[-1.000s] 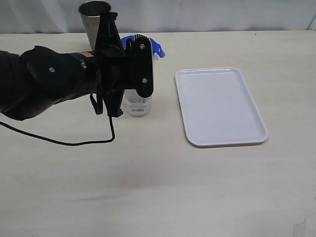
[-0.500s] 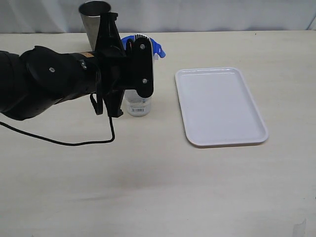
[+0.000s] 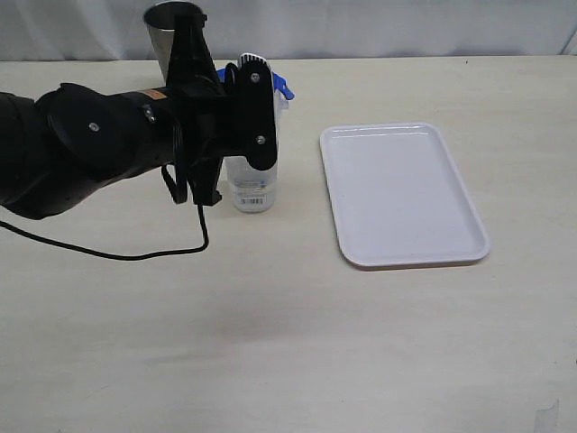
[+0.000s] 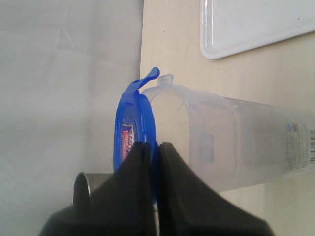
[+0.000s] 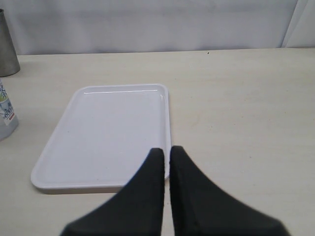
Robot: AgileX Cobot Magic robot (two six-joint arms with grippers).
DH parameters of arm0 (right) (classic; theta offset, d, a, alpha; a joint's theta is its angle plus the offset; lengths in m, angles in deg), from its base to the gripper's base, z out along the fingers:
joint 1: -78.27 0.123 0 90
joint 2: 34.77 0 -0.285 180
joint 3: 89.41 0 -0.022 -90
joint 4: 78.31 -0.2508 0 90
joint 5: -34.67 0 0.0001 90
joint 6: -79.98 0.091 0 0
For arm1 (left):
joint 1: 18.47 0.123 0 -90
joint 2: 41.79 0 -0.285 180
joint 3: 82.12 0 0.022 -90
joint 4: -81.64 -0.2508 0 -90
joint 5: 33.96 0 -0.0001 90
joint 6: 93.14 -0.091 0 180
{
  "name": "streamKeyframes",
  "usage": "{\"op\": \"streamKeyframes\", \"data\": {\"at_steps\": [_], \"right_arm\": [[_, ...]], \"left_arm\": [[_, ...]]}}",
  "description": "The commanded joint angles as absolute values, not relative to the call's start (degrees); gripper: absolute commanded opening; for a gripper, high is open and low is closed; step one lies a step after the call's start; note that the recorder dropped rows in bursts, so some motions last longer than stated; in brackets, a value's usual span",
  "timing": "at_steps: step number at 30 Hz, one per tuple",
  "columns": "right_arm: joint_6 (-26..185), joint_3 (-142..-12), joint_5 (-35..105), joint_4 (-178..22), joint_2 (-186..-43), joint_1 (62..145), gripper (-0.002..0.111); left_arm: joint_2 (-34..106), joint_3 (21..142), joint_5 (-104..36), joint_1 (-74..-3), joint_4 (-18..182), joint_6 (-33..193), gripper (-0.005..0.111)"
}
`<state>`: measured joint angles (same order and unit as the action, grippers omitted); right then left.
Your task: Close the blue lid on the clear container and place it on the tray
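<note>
Left claw (image 4: 153, 147) shut, its tips against the rim of the blue lid (image 4: 130, 123). Lid sits at the mouth of the clear container (image 4: 236, 142), one flap sticking out. Container upright on the counter (image 3: 270, 316), left of the tray (image 3: 401, 194) and apart from it. Steel cup (image 3: 169, 27) behind. Right claw (image 5: 166, 156) fingers together, holding nothing, over the tray's edge.

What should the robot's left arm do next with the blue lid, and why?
Probably press the shut left gripper down on the blue lid. Its tips are at the lid's edge, the lid rests on the mouth of the clear container, and one flap sticks out unsnapped, so the lid does not look locked yet.
</note>
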<state>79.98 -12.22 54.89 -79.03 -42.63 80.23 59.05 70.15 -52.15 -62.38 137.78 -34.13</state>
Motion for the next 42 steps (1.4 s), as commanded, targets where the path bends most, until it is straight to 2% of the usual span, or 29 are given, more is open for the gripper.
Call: {"op": "streamKeyframes", "data": {"at_steps": [1,42], "right_arm": [[80.0,-12.2,54.6,-79.2,-42.6,80.4,0.004],[80.0,-12.2,54.6,-79.2,-42.6,80.4,0.004]], "left_arm": [[58.7,70.1,-51.2,-62.5,138.2,-35.9,0.000],[56.9,70.1,-48.9,-62.5,139.2,-35.9,0.000]]}}
